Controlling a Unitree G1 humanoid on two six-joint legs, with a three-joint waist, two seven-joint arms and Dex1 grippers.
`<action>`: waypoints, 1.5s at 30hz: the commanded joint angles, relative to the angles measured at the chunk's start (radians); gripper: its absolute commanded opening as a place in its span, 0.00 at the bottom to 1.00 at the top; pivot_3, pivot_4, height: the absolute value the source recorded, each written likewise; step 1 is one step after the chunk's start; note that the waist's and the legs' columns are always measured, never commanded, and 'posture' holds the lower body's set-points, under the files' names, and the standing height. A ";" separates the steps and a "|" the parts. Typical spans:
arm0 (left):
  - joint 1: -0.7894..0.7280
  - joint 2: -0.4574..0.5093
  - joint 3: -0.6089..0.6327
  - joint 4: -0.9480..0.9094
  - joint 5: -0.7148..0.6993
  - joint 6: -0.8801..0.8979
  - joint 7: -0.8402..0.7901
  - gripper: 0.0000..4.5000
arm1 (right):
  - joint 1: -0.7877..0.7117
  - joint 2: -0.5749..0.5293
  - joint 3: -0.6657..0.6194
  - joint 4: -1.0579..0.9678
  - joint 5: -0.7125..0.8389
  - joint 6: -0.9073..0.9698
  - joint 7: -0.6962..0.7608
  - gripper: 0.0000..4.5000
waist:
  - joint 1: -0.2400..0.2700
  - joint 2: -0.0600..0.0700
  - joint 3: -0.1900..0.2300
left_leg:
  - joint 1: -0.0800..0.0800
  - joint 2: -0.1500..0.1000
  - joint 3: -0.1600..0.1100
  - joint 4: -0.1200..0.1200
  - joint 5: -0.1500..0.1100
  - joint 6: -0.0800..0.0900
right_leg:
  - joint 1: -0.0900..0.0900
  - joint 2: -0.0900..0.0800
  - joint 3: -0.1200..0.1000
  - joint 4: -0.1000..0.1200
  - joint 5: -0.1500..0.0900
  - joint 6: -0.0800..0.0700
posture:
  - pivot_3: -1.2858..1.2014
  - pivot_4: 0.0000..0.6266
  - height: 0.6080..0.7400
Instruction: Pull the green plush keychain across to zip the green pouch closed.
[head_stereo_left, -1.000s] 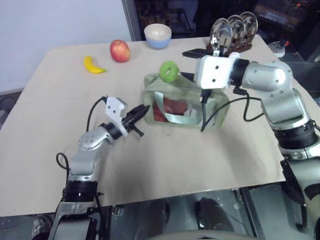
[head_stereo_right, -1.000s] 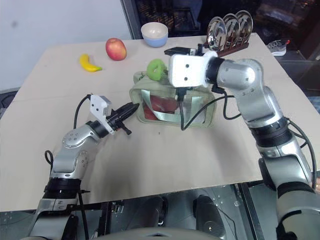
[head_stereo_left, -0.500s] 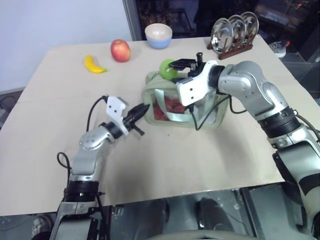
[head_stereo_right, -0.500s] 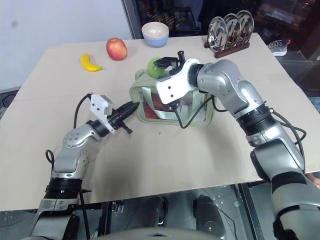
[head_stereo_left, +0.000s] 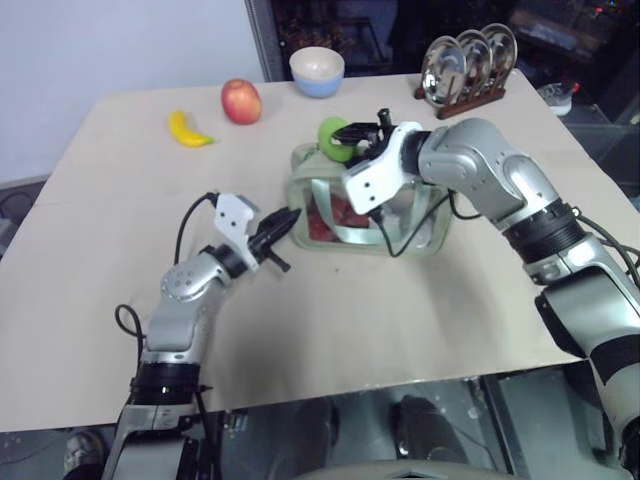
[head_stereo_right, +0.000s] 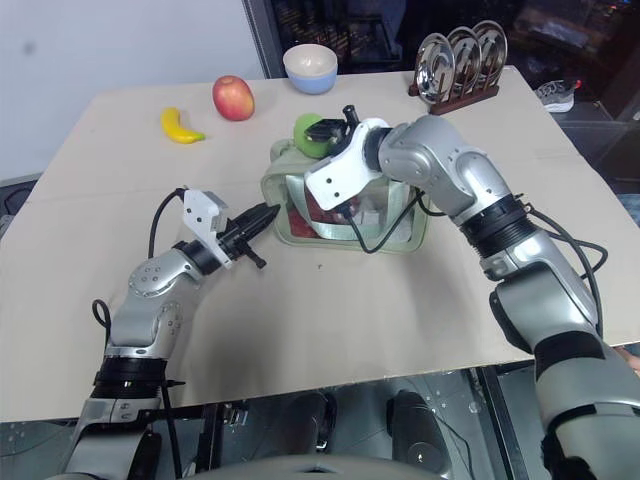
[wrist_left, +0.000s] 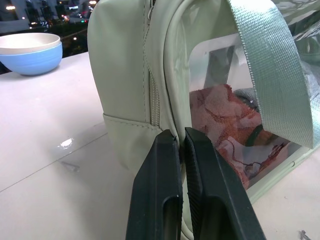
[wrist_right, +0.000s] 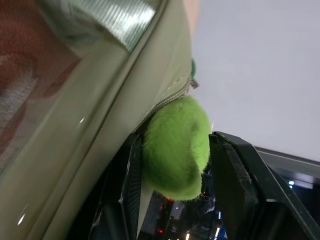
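Observation:
The green pouch (head_stereo_left: 312, 168) stands mid-table, reddish contents showing through its clear window. At its top left end sits the green plush keychain (head_stereo_left: 333, 139). My right gripper (head_stereo_left: 348, 137) reaches in from the right and is open. In the right wrist view the green plush keychain (wrist_right: 175, 145) sits between its two black fingers (wrist_right: 235, 175), against one and just short of the other. My left gripper (head_stereo_left: 288, 217) is shut, and in the left wrist view its fingertips (wrist_left: 170, 142) pinch the pouch's (wrist_left: 125, 75) lower corner seam.
A banana (head_stereo_left: 187, 130), an apple (head_stereo_left: 240, 101) and a blue-and-cream bowl (head_stereo_left: 317, 71) lie along the far side of the table. A rack of metal plates (head_stereo_left: 468, 62) stands at the far right. Open tabletop (head_stereo_left: 400, 310) lies in front of the pouch.
My right gripper has swung down and to the left and rolled over, bringing its fingers around the plush keychain. The left gripper and the pouch have stayed in place.

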 joint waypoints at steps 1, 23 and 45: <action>0.001 -0.010 -0.005 -0.061 0.005 -0.028 -0.002 0.00 | -0.036 0.019 0.003 0.021 -0.007 0.018 0.011 0.35 | 0.000 0.000 0.000 | 0.000 0.000 0.000 0.000 0.000 0.000 | 0.000 0.000 0.000 0.000 0.000 0.000 | 0.52 0.24 1.00; 0.058 -0.034 0.001 -0.012 0.149 0.023 0.205 0.00 | -0.039 -0.050 -0.218 -0.117 0.216 0.355 0.085 0.01 | 0.000 0.000 0.000 | 0.000 0.000 0.000 0.000 0.000 0.000 | 0.000 -0.001 0.000 0.000 0.000 0.000 | 0.52 0.24 1.00; 0.088 -0.061 0.084 -0.001 0.087 0.080 0.339 0.00 | 0.190 -0.206 -0.351 -0.130 0.293 0.593 -0.043 0.01 | -0.002 -0.001 -0.001 | 0.002 0.002 0.006 -0.002 -0.001 0.001 | -0.002 0.000 0.006 0.002 0.000 0.000 | 0.52 0.24 1.00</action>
